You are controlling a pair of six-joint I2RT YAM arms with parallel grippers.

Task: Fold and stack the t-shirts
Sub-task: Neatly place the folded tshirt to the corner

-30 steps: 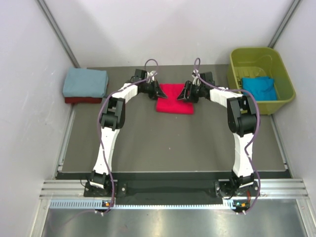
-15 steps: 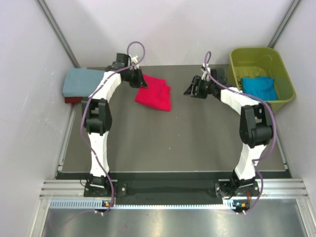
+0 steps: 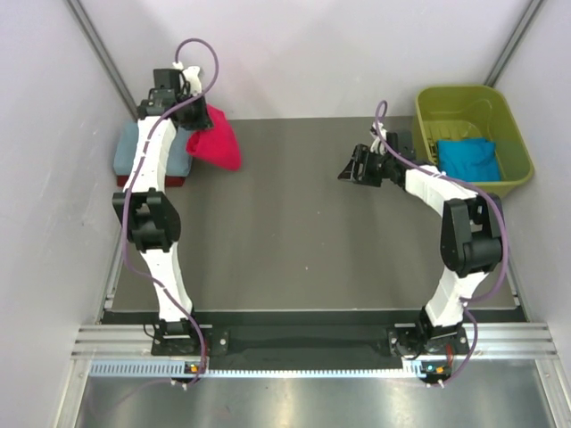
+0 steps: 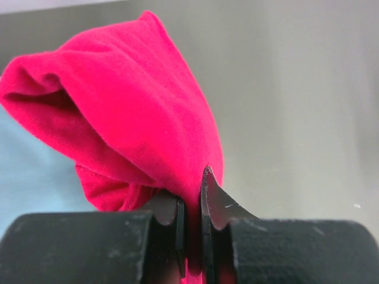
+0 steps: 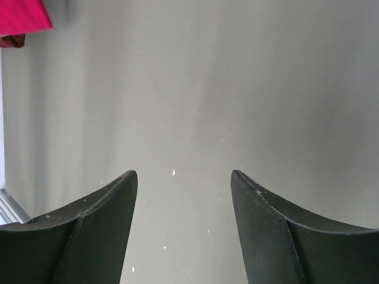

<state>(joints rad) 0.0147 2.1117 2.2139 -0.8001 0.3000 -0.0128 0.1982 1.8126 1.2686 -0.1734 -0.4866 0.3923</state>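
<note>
My left gripper (image 3: 190,127) is shut on the folded bright red t-shirt (image 3: 217,144), which hangs from it at the far left, just right of the stack. In the left wrist view the red t-shirt (image 4: 130,112) is pinched between the fingers (image 4: 214,201) of that gripper (image 4: 192,204). The stack has a blue-grey t-shirt (image 3: 134,152) on top of a dark red t-shirt (image 3: 169,181). A bright blue t-shirt (image 3: 468,158) lies in the tub. My right gripper (image 3: 348,169) is open above the mat, and its wrist view (image 5: 183,177) shows nothing between the fingers.
An olive-green tub (image 3: 455,100) stands at the far right corner. The dark mat (image 3: 303,241) covers the table between white side walls. A corner of the red shirt (image 5: 21,18) shows at the top left of the right wrist view.
My left arm has carried the red t-shirt from the middle of the mat leftward to beside the stack. My right gripper let go of it, drew back right and opened wider.
</note>
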